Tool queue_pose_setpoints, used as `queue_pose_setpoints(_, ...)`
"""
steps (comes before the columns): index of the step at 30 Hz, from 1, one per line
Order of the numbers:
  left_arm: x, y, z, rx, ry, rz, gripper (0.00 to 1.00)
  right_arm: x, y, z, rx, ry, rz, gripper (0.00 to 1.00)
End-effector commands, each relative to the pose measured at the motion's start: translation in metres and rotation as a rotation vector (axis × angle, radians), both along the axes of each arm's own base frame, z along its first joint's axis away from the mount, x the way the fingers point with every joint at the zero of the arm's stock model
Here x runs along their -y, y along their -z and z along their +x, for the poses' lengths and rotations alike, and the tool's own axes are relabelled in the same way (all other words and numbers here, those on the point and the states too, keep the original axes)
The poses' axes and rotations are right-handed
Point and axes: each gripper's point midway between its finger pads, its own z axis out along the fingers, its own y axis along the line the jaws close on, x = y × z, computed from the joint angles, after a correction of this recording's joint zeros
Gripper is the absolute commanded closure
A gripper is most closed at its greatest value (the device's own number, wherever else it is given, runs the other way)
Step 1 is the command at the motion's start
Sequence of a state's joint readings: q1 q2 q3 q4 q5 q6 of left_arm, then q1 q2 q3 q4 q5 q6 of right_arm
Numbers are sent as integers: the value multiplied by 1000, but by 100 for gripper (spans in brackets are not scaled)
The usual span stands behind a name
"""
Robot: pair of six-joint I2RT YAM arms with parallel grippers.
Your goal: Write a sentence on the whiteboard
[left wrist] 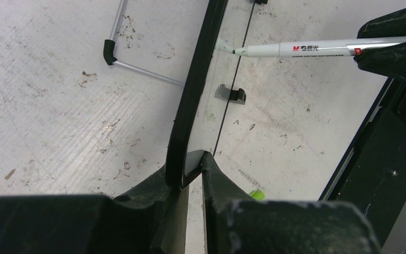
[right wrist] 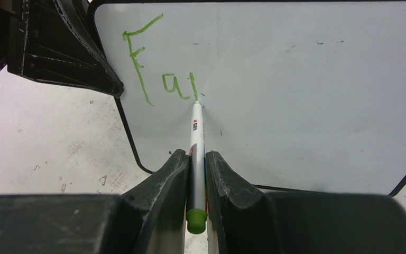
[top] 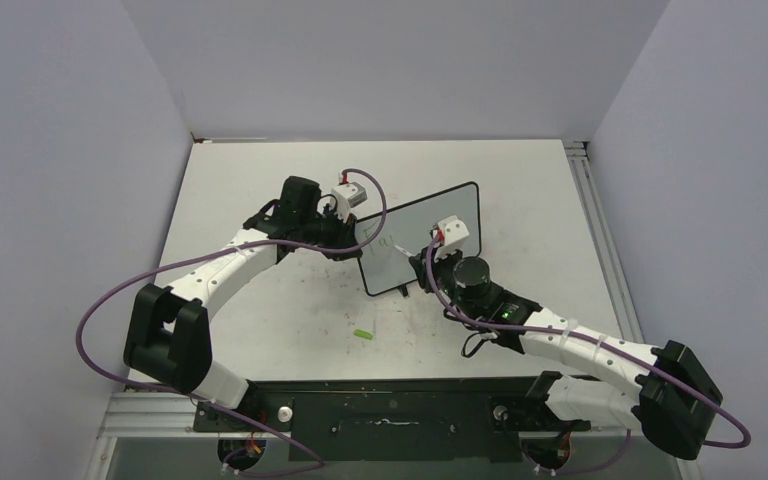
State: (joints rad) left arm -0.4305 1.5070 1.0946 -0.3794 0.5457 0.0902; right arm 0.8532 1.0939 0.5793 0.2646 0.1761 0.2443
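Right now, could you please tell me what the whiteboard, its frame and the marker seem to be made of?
Whiteboard: glossy white coated panel, perhaps melamine or painted steel; it shows sheen and takes green ink. Frame: thin and black, probably plastic, judging by its rounded moulded corner. Marker: smooth white plastic barrel with printed lettering and a green end plug.

Whiteboard (top: 415, 225) stood mid-table, clamped at one side, written on from the front.
On the table (top: 260, 180), the board's left edge is clamped by the left gripper (left wrist: 190, 169). The marker (right wrist: 195, 127), held in the right gripper (right wrist: 195, 161), is pressed against the board just right of the writing (right wrist: 153, 74). A cap (top: 363, 333) is left on the table in front.
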Motion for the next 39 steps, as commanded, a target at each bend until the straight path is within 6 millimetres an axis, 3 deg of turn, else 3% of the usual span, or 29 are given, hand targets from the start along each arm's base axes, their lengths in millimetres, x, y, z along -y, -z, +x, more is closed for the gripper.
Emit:
queue_pose_setpoints(1,-8,-6,12,67,-17,54,100,1,1,0,8,26,-3,95)
queue_pose_setpoints(8,-8,-7,11,68,-17,53,100,-1,-3,-3,17,24,-4,95)
queue_pose_setpoints(18,-8,-7,12,70,-18,53,100,-14,-49,-14,104,15,45,95)
queue_pose_setpoints(31,-8,-8,13,73,-17,53,100,-17,-68,2,179,82,79,95)
queue_pose_setpoints(39,-8,-7,12,69,-15,54,100,-21,-65,5,181,85,80,95)
